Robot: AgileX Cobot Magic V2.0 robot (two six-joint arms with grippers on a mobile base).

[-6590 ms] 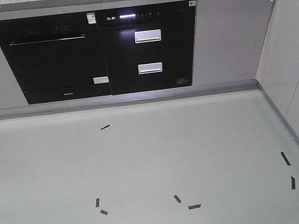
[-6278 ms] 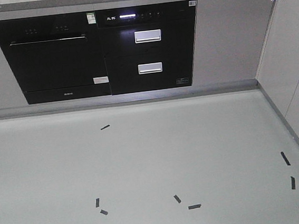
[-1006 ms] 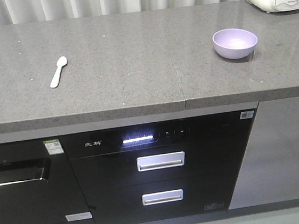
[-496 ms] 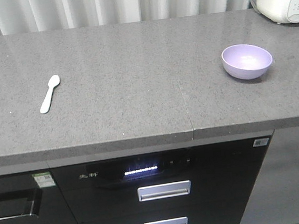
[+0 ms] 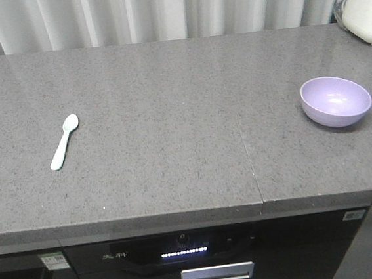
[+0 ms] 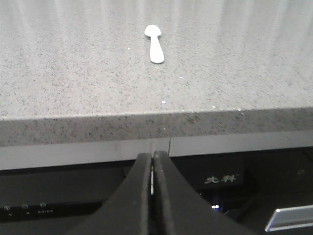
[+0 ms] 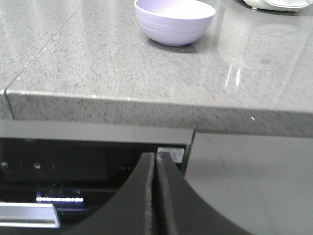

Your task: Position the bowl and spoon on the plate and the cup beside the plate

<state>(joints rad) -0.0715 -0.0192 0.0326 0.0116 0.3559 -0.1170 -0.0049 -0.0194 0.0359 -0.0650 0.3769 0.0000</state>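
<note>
A pale mint spoon [image 5: 64, 142] lies on the grey countertop at the left, also seen far ahead in the left wrist view [image 6: 155, 43]. A lavender bowl [image 5: 336, 100] stands upright at the right of the counter, and it shows at the top of the right wrist view [image 7: 174, 20]. My left gripper [image 6: 152, 155] is shut and empty, held below the counter's front edge. In front of the cabinet face my right gripper [image 7: 156, 156] is shut with nothing in it. The plate and the cup are out of view.
A white rice cooker [image 5: 364, 3] stands at the counter's far right corner. White curtains hang behind the counter. Below the counter's front edge [image 5: 180, 218] is a black appliance with a lit display [image 5: 184, 252] and a drawer handle [image 5: 217, 274].
The view has risen from the floor to the countertop and moved closer. Spoon and bowl now sit lower and larger in the front view.
</note>
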